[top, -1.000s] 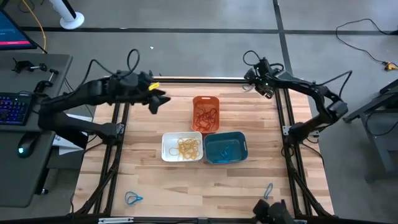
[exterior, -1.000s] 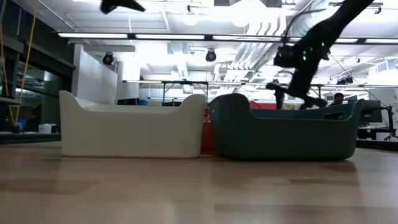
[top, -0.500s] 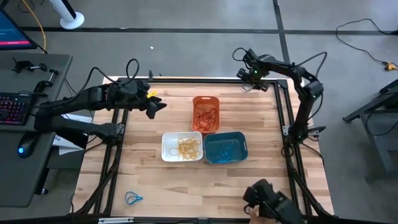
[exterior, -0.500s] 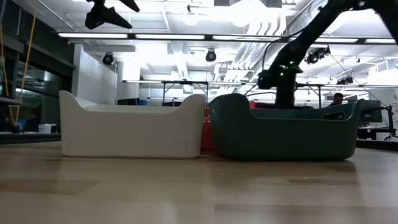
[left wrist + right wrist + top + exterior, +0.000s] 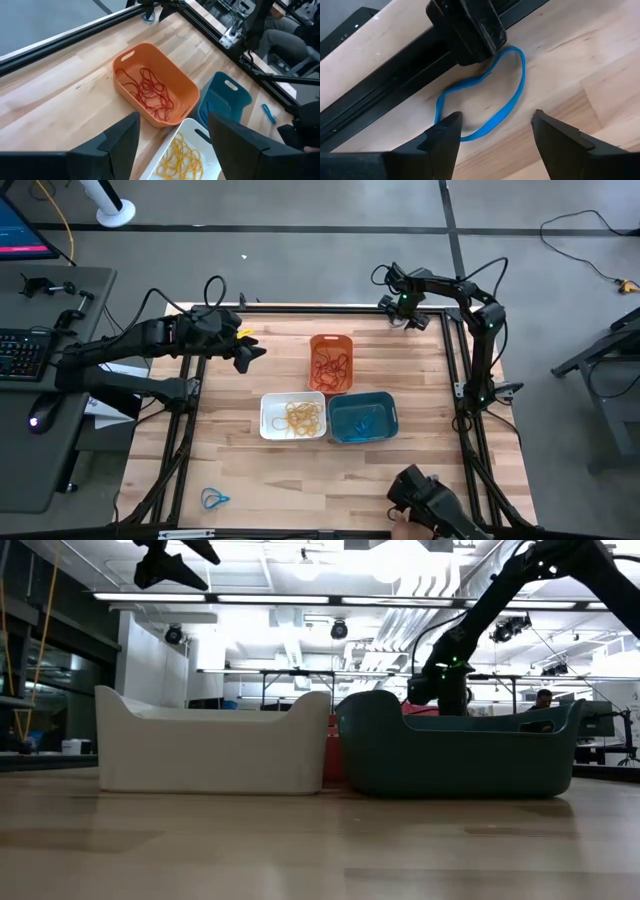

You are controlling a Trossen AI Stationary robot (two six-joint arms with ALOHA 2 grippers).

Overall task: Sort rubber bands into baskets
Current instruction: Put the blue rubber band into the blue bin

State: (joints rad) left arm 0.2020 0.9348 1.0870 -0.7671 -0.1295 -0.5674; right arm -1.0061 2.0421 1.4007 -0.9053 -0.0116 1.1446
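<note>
blue rubber band (image 5: 485, 105) lies under open right claw (image 5: 495, 132).

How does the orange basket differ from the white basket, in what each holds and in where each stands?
The orange basket holds red rubber bands; the white basket holds yellow rubber bands. The orange basket stands right up against the other two, nearer the table's far edge; the white basket stands side by side with the teal basket. Both are rounded rectangular trays of like size.

light: bright, even, overhead | glare: ceiling strips, low view | shadows: soft | focus: sharp
</note>
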